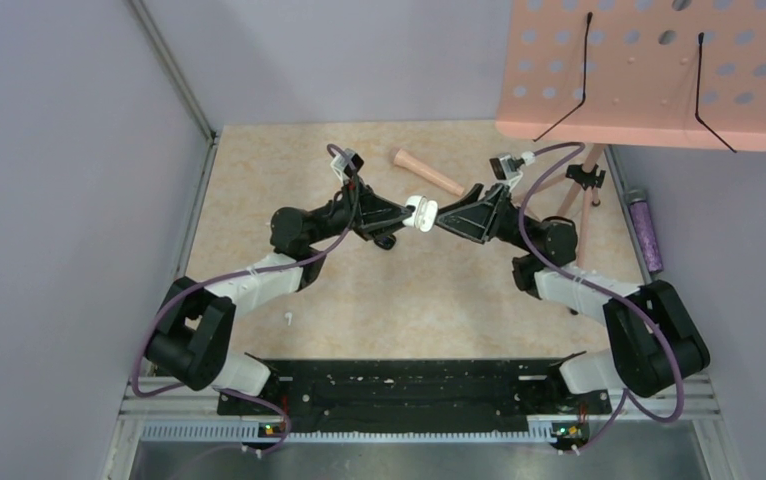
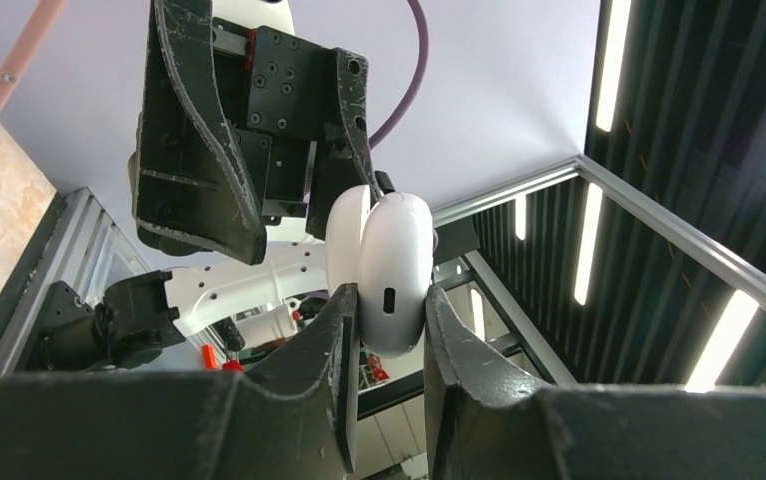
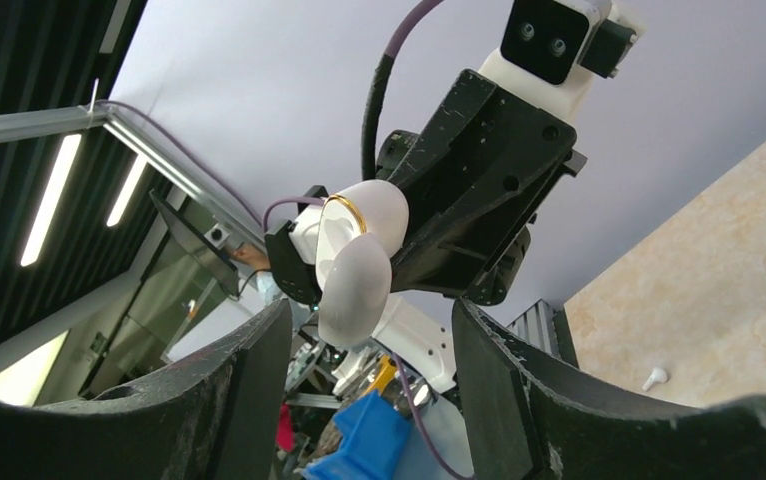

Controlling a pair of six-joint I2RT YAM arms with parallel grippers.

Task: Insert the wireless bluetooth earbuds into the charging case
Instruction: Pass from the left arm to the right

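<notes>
1. One earbud (image 1: 287, 319) lies on the desk (image 1: 259, 180), left of centre & nr the near edge, well apart from both grippers. The R wrist view shows it as a tiny white piece on bare desktop.
2. L gripper (image 1: 406, 214) is raised over the desk's centre, clamped on the charging case (image 1: 421, 212). In the L wrist view its fingers (image 2: 334, 340) press on both sides of the case body.
3. The case is held off the desk w/ its lid swung open. A gold ring shows inside in the R wrist view.
4. R gripper (image 1: 439, 215) meets the L one tip to tip. Its jaws stand apart w/ the open lid between them, not squeezed.
5. A wooden stick (image 1: 427, 172) w/ a flared end lies behind the grippers, twd the far edge.
6. A pink perforated stand (image 1: 649, 70) is at the far R corner. A purple bottle (image 1: 645, 228) lies by the R edge.
</notes>
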